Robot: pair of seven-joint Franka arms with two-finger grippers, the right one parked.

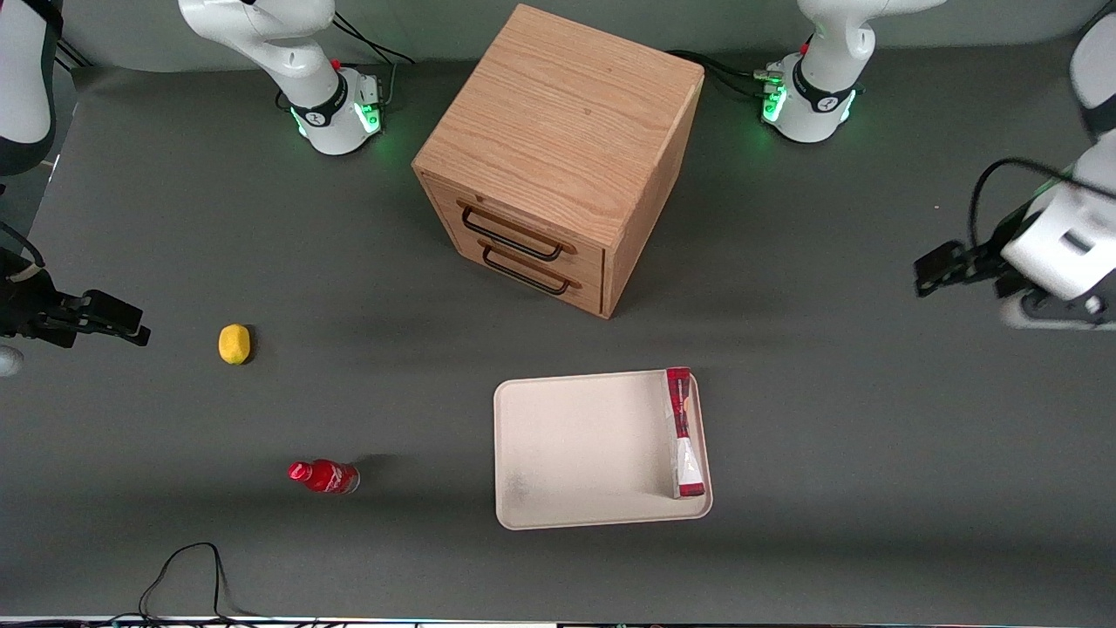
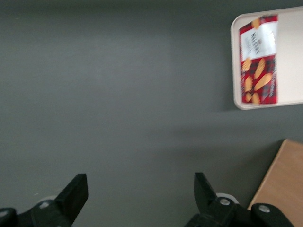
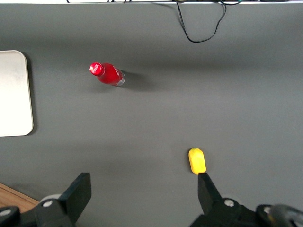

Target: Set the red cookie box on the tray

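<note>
The red cookie box (image 1: 684, 432) is on the pale beige tray (image 1: 575, 445), along the tray's rim on the working arm's side. It looks thin from the front camera, as if on its long edge or leaning. In the left wrist view the box (image 2: 258, 59) shows its red printed face with cookies, inside the tray's rim (image 2: 233, 61). My left gripper (image 1: 937, 266) is open and empty, above bare table well off toward the working arm's end and farther from the front camera than the tray. Its fingers (image 2: 75, 191) stand wide apart with nothing between them.
A wooden drawer cabinet (image 1: 558, 157) with two black handles stands farther from the front camera than the tray; its corner shows in the left wrist view (image 2: 284, 184). A yellow object (image 1: 234, 343) and a small red bottle (image 1: 324, 476) lie toward the parked arm's end. A black cable (image 1: 187, 576) loops at the table's near edge.
</note>
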